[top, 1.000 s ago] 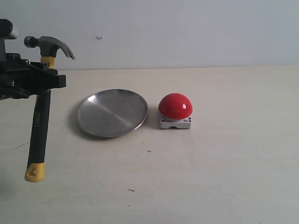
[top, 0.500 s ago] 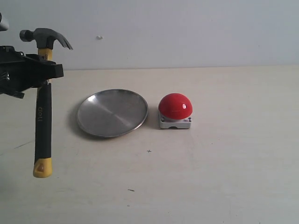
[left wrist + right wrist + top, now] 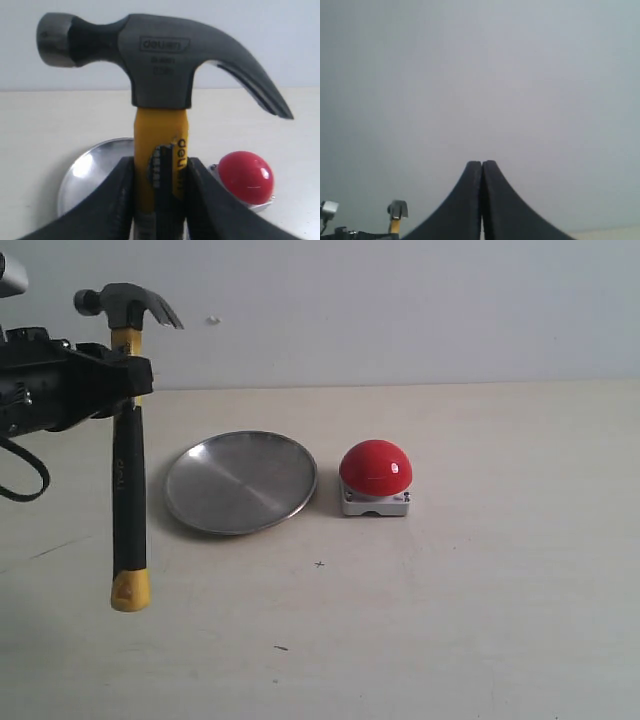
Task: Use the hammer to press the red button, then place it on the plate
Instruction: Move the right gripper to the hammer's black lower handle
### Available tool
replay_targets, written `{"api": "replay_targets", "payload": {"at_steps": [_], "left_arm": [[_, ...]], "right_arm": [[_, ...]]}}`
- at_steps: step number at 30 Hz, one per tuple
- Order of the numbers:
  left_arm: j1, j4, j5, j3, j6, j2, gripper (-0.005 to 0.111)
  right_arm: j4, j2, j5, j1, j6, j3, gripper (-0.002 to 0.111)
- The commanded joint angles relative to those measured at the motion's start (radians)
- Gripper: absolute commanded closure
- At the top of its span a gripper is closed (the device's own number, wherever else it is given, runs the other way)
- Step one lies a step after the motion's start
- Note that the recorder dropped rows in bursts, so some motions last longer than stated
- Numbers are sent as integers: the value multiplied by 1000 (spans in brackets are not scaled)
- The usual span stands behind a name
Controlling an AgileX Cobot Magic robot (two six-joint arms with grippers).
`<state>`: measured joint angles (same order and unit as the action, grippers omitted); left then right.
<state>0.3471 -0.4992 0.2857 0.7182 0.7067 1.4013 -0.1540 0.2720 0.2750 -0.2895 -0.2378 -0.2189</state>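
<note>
My left gripper (image 3: 128,380) is shut on the hammer (image 3: 128,470), clamping its yellow neck (image 3: 160,150) just under the dark steel head (image 3: 160,62). The hammer hangs upright in the air at the left of the exterior view, head up, yellow butt (image 3: 130,592) down, claw toward the plate. The silver plate (image 3: 241,481) lies on the table to its right. The red button (image 3: 375,468) on its grey base sits right of the plate. My right gripper (image 3: 482,164) is shut on nothing, raised against the wall, outside the exterior view.
The beige table (image 3: 480,590) runs to a pale wall at the back. A black cable (image 3: 22,480) loops under the left arm. The hammer's head (image 3: 397,209) shows small and far off in the right wrist view.
The left arm has carried the hammer to the right, toward the plate, and slightly up. The handle has swung from a slant to nearly vertical. Plate and button have not moved.
</note>
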Motion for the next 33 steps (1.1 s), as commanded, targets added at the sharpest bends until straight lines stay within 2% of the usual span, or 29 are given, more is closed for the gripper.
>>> {"api": "replay_targets", "payload": {"at_steps": [1,8,15,20,25,28,33], "left_arm": [[3,-156,164,5,151,-18,107],[3,-179,226,5,154,-18,107],[3,-234,315,5,189,-16,107],[3,-234,314,5,241,-16,107],[3,-252,338,5,277,-16,107],[3,-260,351,5,307,-16,107],[3,-281,355,5,316,-16,107]], "right_arm": [[-25,272,-132,0,55,-113,108],[-30,747,-212,-35,-2,-203,106],[22,1128,53,-265,-72,-307,82],[180,1281,257,-366,-234,-398,65],[247,1400,503,-397,-323,-427,58],[274,1453,561,-397,-352,-448,56],[366,1526,558,-397,-372,-502,52]]}}
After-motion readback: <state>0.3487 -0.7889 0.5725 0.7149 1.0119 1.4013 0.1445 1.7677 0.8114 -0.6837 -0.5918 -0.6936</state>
